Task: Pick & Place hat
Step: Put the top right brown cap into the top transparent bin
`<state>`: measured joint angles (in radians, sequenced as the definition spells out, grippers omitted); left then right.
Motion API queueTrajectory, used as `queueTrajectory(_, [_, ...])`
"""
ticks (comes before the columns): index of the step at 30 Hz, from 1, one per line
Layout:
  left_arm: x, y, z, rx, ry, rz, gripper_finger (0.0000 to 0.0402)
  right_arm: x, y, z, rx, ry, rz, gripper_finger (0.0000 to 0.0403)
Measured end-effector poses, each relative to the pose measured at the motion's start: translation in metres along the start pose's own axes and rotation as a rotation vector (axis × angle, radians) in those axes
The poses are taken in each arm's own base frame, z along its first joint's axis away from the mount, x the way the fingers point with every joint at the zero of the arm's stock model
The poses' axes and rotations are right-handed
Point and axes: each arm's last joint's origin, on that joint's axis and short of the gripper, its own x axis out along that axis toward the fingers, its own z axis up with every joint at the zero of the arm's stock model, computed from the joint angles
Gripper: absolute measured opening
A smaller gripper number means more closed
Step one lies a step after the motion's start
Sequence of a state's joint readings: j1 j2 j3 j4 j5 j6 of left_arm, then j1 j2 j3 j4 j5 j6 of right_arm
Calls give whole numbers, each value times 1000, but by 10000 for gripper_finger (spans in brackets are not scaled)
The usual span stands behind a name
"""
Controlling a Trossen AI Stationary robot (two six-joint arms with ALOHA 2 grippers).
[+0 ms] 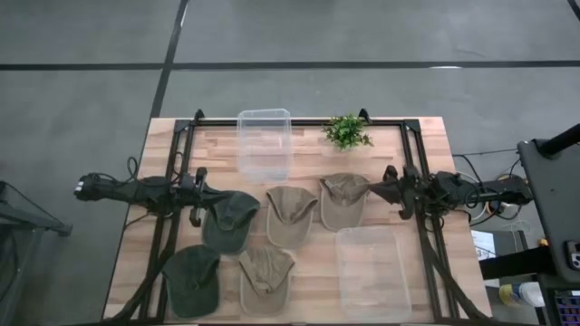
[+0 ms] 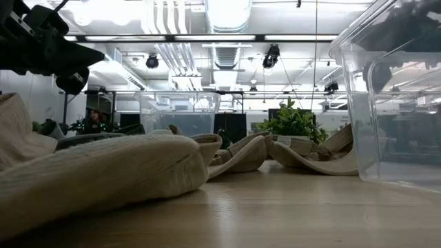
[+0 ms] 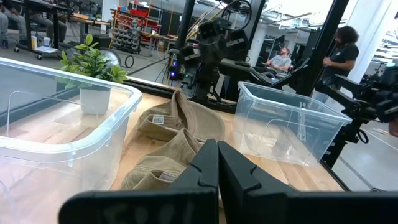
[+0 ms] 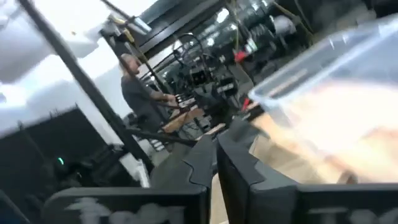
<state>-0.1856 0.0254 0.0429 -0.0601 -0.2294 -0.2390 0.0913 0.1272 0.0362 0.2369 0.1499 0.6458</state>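
Five hats lie flat on the wooden table (image 1: 417, 145): two dark green ones (image 1: 231, 220) (image 1: 192, 278) and three tan ones (image 1: 290, 215) (image 1: 343, 199) (image 1: 265, 279). My left gripper (image 1: 207, 186) is shut and empty, raised by the far left edge of the upper dark green hat; its closed fingers show in the left wrist view (image 3: 217, 154). In the low view it hangs high at the left (image 2: 69, 69). My right gripper (image 1: 388, 188) is shut and empty just right of the right-hand tan hat; its closed fingers show in the right wrist view (image 4: 216, 144).
A clear bin (image 1: 265, 143) stands at the far middle and another (image 1: 372, 272) at the near right. A small potted plant (image 1: 347, 131) stands at the far edge. People (image 3: 339, 56) are in the room beyond the table.
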Motion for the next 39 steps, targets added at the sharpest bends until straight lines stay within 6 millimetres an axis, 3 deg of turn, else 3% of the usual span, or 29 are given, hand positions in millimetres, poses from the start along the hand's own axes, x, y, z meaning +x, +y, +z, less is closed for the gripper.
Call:
queueTrajectory(10, [0, 0, 0, 0, 0, 0, 0, 40, 22, 21, 265, 203, -284, 175])
queueTrajectory(14, [0, 0, 0, 0, 0, 0, 0, 63, 36, 34, 379, 358, -494, 206])
queueTrajectory(18, [0, 0, 0, 0, 0, 0, 0, 80, 47, 42, 485, 513, -791, 209])
queueTrajectory(24, [0, 0, 0, 0, 1, 0, 0, 104, 53, 36, 508, 757, -1179, 197])
queueTrajectory(32, [0, 0, 0, 0, 0, 0, 0, 146, 41, 10, 369, 938, -1370, 181])
queueTrajectory(39, [0, 0, 0, 0, 0, 0, 0, 152, 32, -2, 236, 1119, -1583, 176])
